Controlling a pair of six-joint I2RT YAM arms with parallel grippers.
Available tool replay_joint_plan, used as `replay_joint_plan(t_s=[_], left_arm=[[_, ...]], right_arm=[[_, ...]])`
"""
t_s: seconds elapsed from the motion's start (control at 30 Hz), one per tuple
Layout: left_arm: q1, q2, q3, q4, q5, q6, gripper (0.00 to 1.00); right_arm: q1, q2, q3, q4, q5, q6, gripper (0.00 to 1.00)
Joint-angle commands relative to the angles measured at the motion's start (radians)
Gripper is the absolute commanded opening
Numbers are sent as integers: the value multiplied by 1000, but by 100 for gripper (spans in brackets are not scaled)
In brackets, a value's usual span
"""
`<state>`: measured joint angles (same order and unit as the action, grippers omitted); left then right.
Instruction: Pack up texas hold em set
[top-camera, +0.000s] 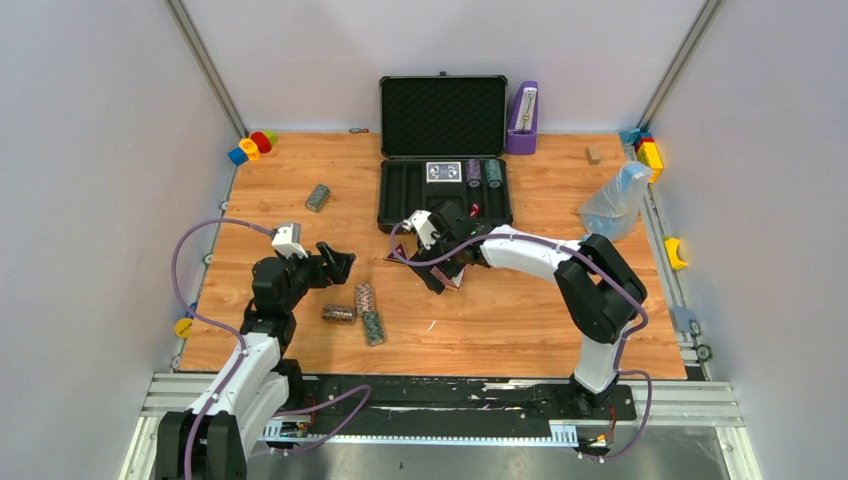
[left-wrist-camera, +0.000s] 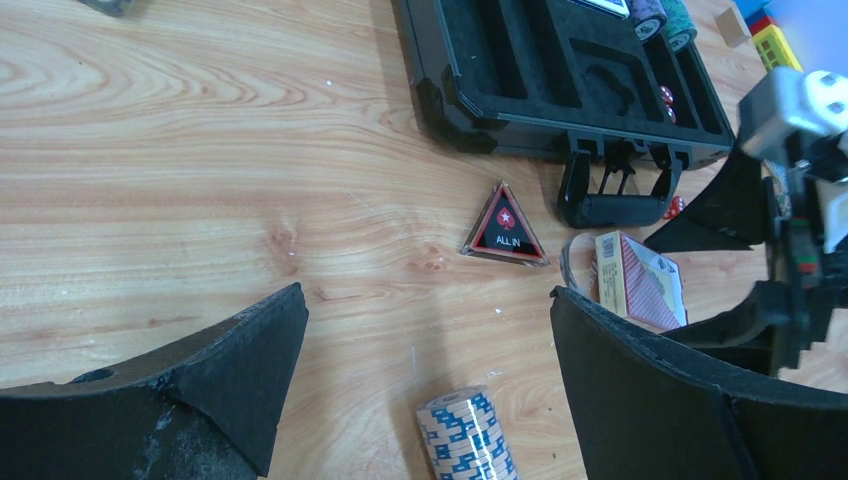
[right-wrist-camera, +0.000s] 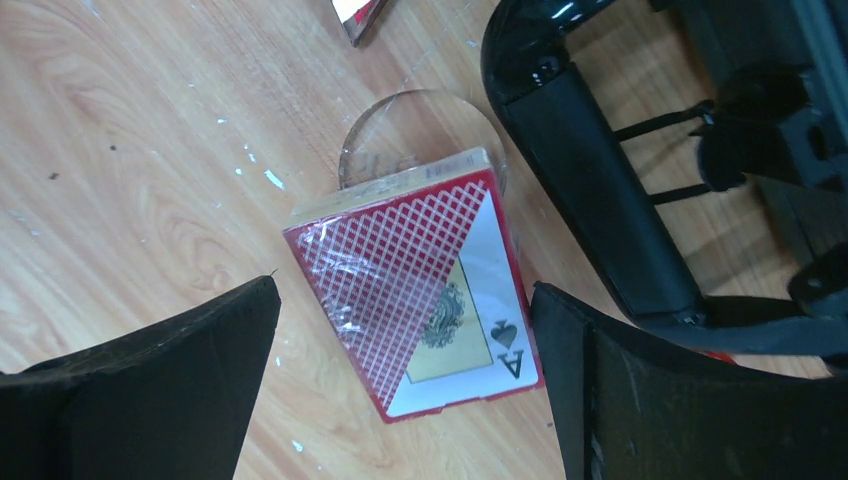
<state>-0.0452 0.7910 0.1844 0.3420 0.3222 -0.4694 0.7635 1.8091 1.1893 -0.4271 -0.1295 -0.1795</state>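
**Q:** Where is the poker set?

**A:** A black rectangular hard case lies open at the far middle of the wooden surface; its foam-lined lid stands upright; its handle faces the arms; inside the tray sit a blue-patterned card deck and two chip rolls, side by side.

**Q:** What lies outside the case?

**A:** A film-wrapped red-backed card deck showing an ace of spades lies flat just in front of the handle, partly over a clear round disc; a dark red triangle marked ALL IN lies just beside it, on the left arm's side; a small red die sits against the handle; three short rolls of multicoloured chips cluster near the left arm; a fourth roll lies alone, far left.

**Q:** And the pincers?

**A:** The right pincer hangs over the red-backed deck, fingers spread wide on either side, gripping nothing; the left pincer is low over the surface, likewise wide apart and empty, one chip roll just off to its right.

**Q:** Anything else?

**A:** A purple upright metronome-like object stands just right of the lid; a crumpled clear plastic bag lies far right; bright toy blocks sit in the far corners.
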Motion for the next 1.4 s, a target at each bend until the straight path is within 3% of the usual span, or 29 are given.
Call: replay_joint_plan(t_s=[0.0,0.13,0.47,0.57,0.7,0.77,0.83,1.0,1.13,1.37], left_arm=[[4,1,19,52,12,-4,100],[4,2,20,51,11,-4,100],[4,6,20,55,10,-6,100],[4,8,20,55,11,-6,100],[4,7,22,53,12,-6,100],[5,5,23,50,10,-5,100],[5,1,21,48,10,-5,100],[4,-8,18,48,13,-3,100],[4,-14,16,48,12,-3,100],[5,-11,14,61,11,-3,100]], right_arm=[[19,41,46,32,44,-66,98],[19,41,46,32,-12,-69,93],[18,-45,70,28,44,-29,26],[10,-86,102,59,146,-20,16],[-15,-87,194,66,184,-39,15],[-22,-68,254,83,218,-51,9],[-29,-53,282,124,250,-78,9],[-65,-28,289,226,97,-266,11],[-88,-17,270,313,27,-390,0],[-113,43,296,268,-90,-571,0]])
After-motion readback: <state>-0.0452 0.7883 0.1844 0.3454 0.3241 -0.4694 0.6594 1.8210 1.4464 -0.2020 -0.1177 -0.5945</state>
